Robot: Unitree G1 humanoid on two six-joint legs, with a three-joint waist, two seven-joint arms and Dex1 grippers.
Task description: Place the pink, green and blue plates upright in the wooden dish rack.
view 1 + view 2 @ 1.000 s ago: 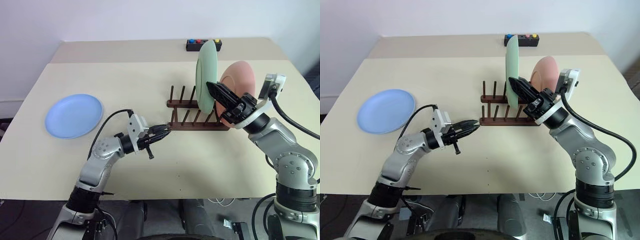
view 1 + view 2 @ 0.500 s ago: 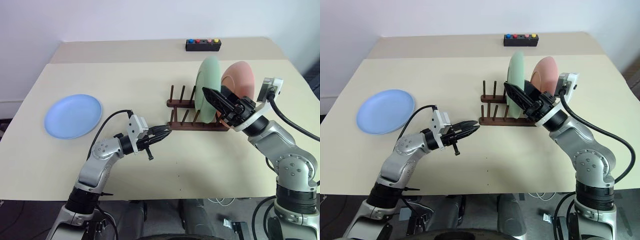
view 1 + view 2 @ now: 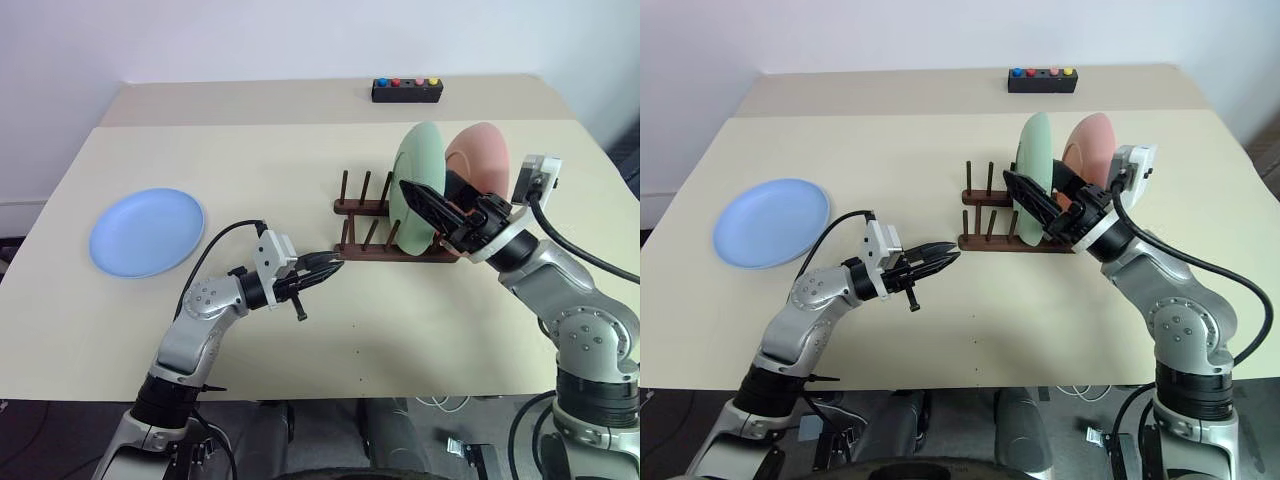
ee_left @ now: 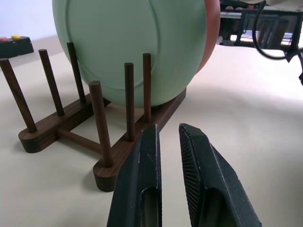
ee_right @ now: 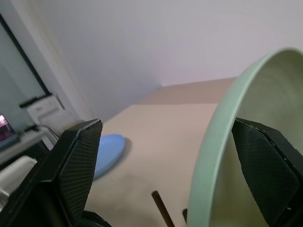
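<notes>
Plates first: two of the three are racked, one is not. Nearest me, my left gripper (image 3: 335, 263) sits low over the beige tabletop (image 3: 420, 320), its black fingers almost together and holding nothing, its tips just short of the near end of the small dark-brown wooden peg rack (image 3: 372, 232). The wrist view looks straight along those fingers at the pegs and the green disc behind them.

A step further on, my right gripper (image 3: 428, 206) has sprung wide apart. A second ago it was clamped on the round mint-green plate (image 3: 414, 180), holding it high and edge-on; now that plate stands down between the pegs on its own rim, leaning back toward the salmon-pink plate (image 3: 482, 160) just behind it, and my open fingers straddle its rim. Green looks delivered, then, provided it doesn't roll when I draw off.

Well apart to my left, the light-blue shallow plate (image 3: 147, 231) lies flat on the table, untouched. That is the remaining job, and I judge it falls to the left arm. At the far edge sits a black box with coloured buttons (image 3: 407, 90).
</notes>
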